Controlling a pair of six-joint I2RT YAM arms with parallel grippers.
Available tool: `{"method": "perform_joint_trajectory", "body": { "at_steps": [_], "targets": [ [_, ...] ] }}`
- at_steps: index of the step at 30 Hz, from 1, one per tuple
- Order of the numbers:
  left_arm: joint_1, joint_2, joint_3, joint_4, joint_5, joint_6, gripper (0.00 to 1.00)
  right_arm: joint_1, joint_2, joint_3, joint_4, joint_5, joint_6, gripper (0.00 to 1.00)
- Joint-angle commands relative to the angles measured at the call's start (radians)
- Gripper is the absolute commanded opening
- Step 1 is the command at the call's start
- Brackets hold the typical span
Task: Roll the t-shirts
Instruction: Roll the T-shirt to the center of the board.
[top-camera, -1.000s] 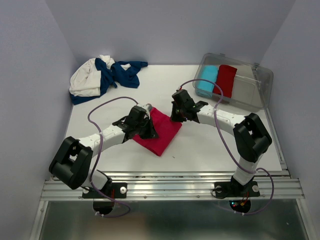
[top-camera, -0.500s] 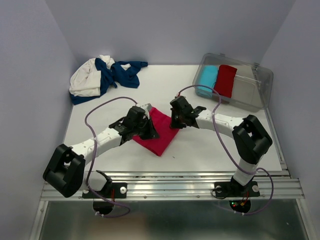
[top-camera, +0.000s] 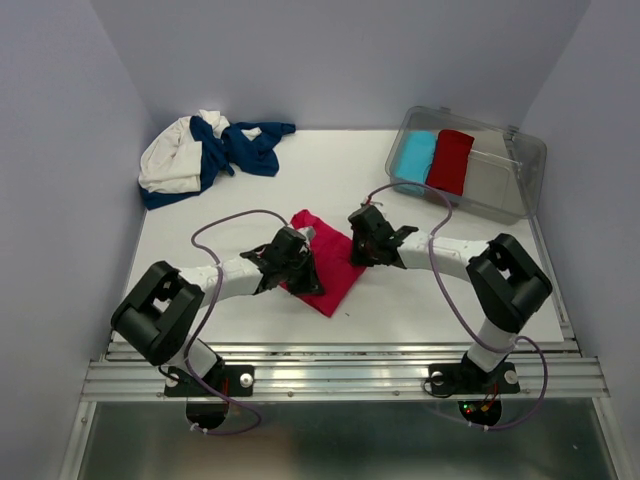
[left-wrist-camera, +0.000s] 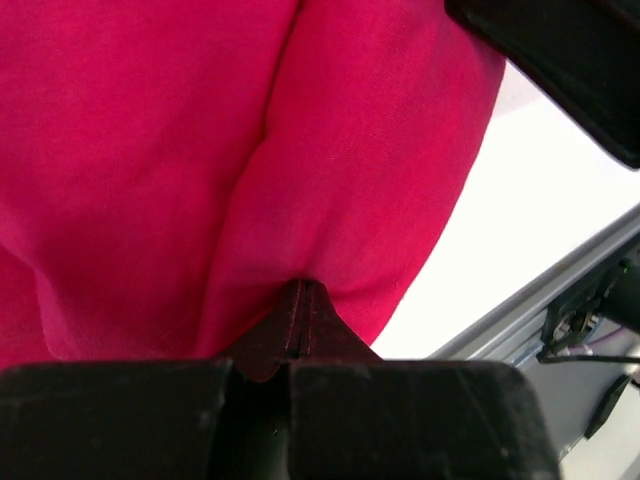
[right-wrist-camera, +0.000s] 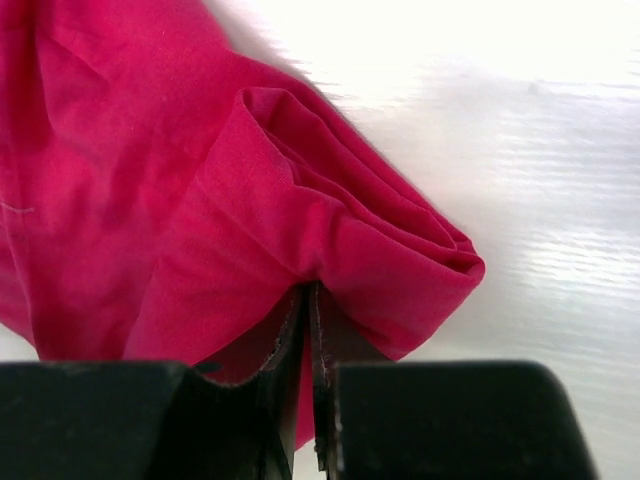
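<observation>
step: mid-roll, I judge; pink-red t-shirt lies on the table, near-left of the clear bin.
left gripper: clamped shut on its fold.
right gripper: pinching its rolled edge.
next: I need both turning the fold over together, evenly.

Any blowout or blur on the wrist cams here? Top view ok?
Right wrist: table blown out white and streaky; pink-red t-shirt fold sharp. Left wrist: t-shirt fills the frame, slightly soft; table strip overexposed. Top external: even light, sharp, soft shadows.
</observation>
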Motion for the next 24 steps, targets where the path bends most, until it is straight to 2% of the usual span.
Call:
{"method": "perform_joint_trajectory", "body": {
  "at_steps": [1, 5, 10, 15, 19, 21, 22, 24],
  "targets": [
    [-0.1, 0.029, 0.033, 0.028, -0.001, -0.043, 0.0, -0.023, -0.057, -0.094, -0.057, 0.096, -0.025, 0.11],
    [-0.188, 0.061, 0.081, 0.044, -0.001, -0.095, 0.0, -0.032, -0.132, -0.148, -0.096, 0.142, -0.031, 0.1],
    [-0.208, 0.04, 0.127, 0.018, -0.044, -0.098, 0.0, -0.054, -0.256, -0.2, -0.123, 0.144, -0.042, 0.1],
    [-0.234, -0.001, 0.239, -0.184, -0.211, -0.021, 0.0, -0.066, -0.348, -0.159, -0.159, 0.133, -0.056, 0.15],
    [-0.298, 0.009, 0.349, -0.296, -0.308, 0.003, 0.0, -0.129, -0.426, -0.158, -0.162, 0.079, -0.061, 0.24],
    [-0.33, 0.023, 0.382, -0.34, -0.36, 0.0, 0.04, -0.189, -0.454, -0.171, -0.162, 0.029, -0.065, 0.3],
    [-0.367, 0.041, 0.415, -0.354, -0.391, 0.0, 0.11, -0.21, -0.483, -0.186, -0.162, -0.008, -0.067, 0.36],
    [-0.405, 0.076, 0.448, -0.392, -0.424, 0.0, 0.21, -0.275, -0.506, -0.204, -0.162, -0.042, -0.067, 0.4]
  ]
}}
